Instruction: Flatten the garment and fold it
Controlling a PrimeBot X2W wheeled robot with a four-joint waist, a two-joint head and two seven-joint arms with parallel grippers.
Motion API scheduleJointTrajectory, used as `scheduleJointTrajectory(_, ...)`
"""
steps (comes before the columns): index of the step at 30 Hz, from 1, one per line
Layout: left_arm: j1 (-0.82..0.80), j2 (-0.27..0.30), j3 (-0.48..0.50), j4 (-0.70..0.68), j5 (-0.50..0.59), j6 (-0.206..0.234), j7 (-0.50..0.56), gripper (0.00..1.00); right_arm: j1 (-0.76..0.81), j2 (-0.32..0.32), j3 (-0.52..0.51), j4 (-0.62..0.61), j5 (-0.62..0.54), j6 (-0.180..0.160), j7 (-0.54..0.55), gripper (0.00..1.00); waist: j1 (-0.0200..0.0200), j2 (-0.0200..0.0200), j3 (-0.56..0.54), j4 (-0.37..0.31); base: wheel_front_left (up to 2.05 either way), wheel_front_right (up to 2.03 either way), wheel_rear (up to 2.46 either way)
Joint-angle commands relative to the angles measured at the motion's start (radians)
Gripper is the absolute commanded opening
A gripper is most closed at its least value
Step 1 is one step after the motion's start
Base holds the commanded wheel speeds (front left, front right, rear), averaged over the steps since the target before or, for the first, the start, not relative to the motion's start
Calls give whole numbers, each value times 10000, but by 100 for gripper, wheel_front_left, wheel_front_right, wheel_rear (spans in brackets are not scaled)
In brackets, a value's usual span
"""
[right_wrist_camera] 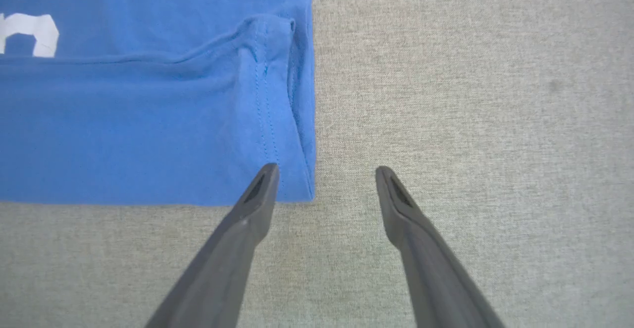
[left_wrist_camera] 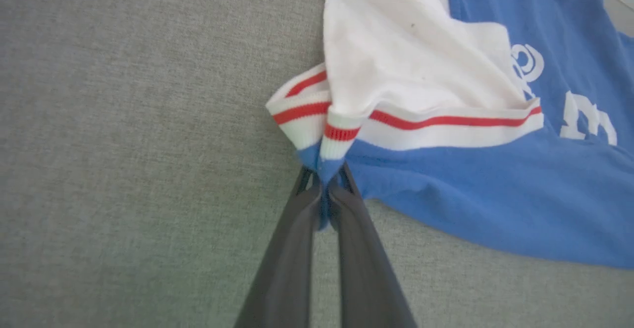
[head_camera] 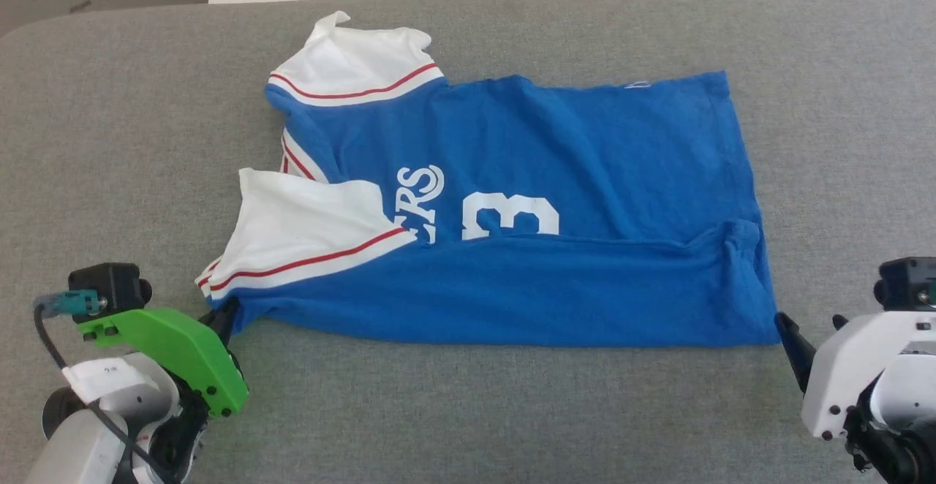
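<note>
Our left fingers (left_wrist_camera: pixel 308 204) are pressed tight together on a small blue corner of the garment (head_camera: pixel 556 148), with a tuck of blue cloth showing between the two tips. Just beyond those tips sits the striped cuff (left_wrist_camera: pixel 304 120) of the near sleeve (left_wrist_camera: pixel 416 55), white with red trim, bunched and slightly lifted where we pinch it. The far sleeve (head_camera: pixel 358 60) lies well beyond the left fingers, flat on the grey desk (head_camera: pixel 468 411).

The garment is spread on the desk ahead of both pairs of fingers, running sideways between them: sleeves at the left fingers' end, hem at the right fingers' end. Its long edge nearest us is turned over onto the chest in a fold (head_camera: pixel 585 244), which covers the lower part of the white "3" (head_camera: pixel 510 213) and of the lettering (head_camera: pixel 418 202).

Our right fingers (right_wrist_camera: pixel 255 196) stand wide apart and hold nothing. One tip is over the hem corner (right_wrist_camera: pixel 297 179) and the other is over bare desk just beside the hem edge. The first tip does not touch the cloth.
</note>
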Motion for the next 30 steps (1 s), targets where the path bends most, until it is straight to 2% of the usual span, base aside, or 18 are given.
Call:
scheduleJointTrajectory(1,222,81,69,-276,-6,106,-47,0,-189,-6,37,155,-264,-15,126,100,0,0,67,56,0,0,0)
scheduleJointTrajectory(6,527,107,75,-1132,8,297,-5,0,-670,-6,395,1149,-741,-15,334,100,0,0,264,275,0,0,0)
scheduleJointTrajectory(11,621,38,37,-1339,-43,370,23,0,-974,-6,622,2118,-870,-15,197,100,0,0,382,383,0,0,0)
scheduleJointTrajectory(12,625,22,30,-1347,-59,368,22,0,-1016,-6,643,2306,-869,-15,242,55,0,0,386,394,0,0,0)
scheduleJointTrajectory(13,622,11,27,-1347,-69,366,17,0,-1064,-6,656,2390,-821,-15,233,25,0,0,384,402,0,0,0)
scheduleJointTrajectory(14,621,-17,42,-1338,-93,364,-12,0,-1155,-6,642,2413,-761,-15,123,0,0,0,359,402,0,0,0)
scheduleJointTrajectory(17,645,-55,184,-1311,-154,386,-151,0,-1306,-6,583,2358,-568,-15,94,0,0,0,200,366,0,0,0)
scheduleJointTrajectory(21,792,-40,563,-1632,-243,544,-376,0,-1373,-6,301,1645,-193,-15,30,0,0,0,-109,365,0,0,0)
scheduleJointTrajectory(26,1561,-48,1096,-2228,-410,978,-548,0,-784,-6,-233,565,272,-15,498,0,0,0,-493,408,0,0,0)
scheduleJointTrajectory(30,2441,-7,1207,-2450,-405,1351,-466,0,-154,-6,-771,163,493,-15,806,0,0,0,-612,446,0,0,0)
